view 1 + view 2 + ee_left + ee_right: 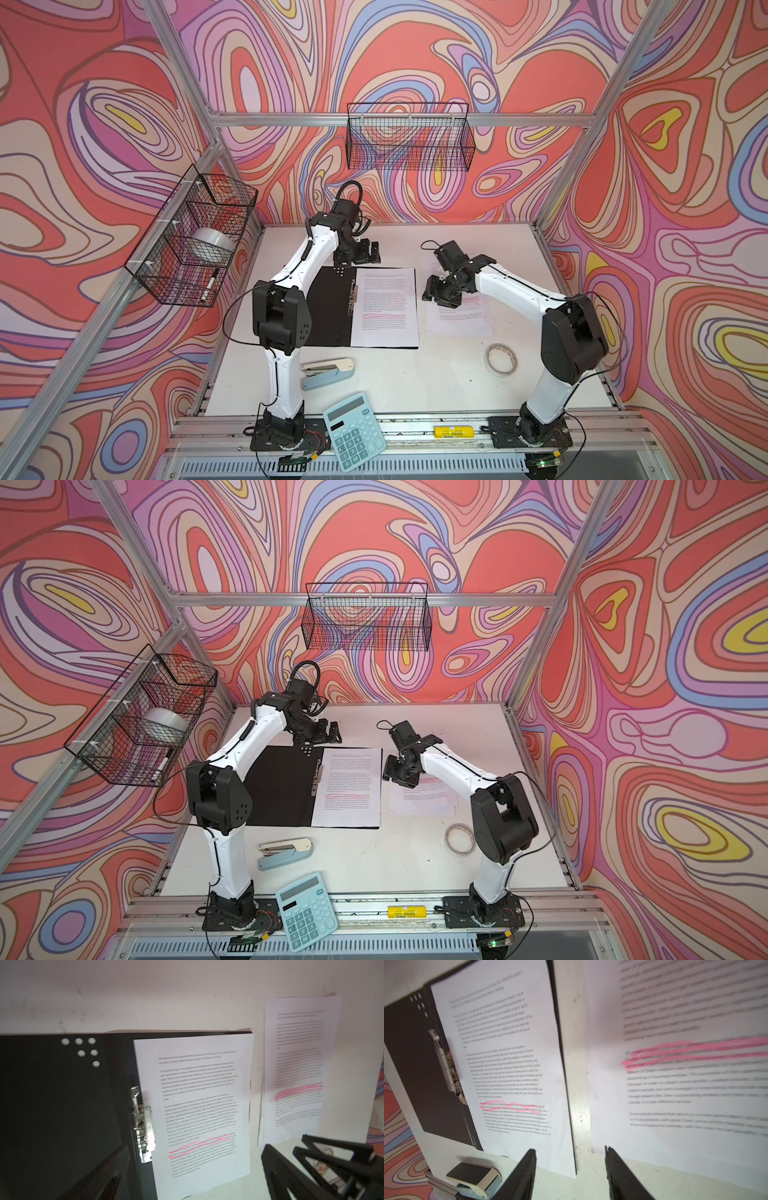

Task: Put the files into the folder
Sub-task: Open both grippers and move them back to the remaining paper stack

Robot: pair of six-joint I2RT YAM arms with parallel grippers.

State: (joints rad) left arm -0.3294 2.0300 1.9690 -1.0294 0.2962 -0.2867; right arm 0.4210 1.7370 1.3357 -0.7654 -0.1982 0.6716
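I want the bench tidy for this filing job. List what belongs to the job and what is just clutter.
Job:
open black folder with metal spine clip
white printed sheet lying in it
loose white printed sheets beside it

Clutter:
grey-blue stapler
teal calculator
ring of tape
yellow cylinder

My left arm reaches to the far side with its elbow bent high, and the left fingers stand spread wide, empty. My right arm folds inward toward the middle, wrist tipped down, the right fingers parted, holding nothing.
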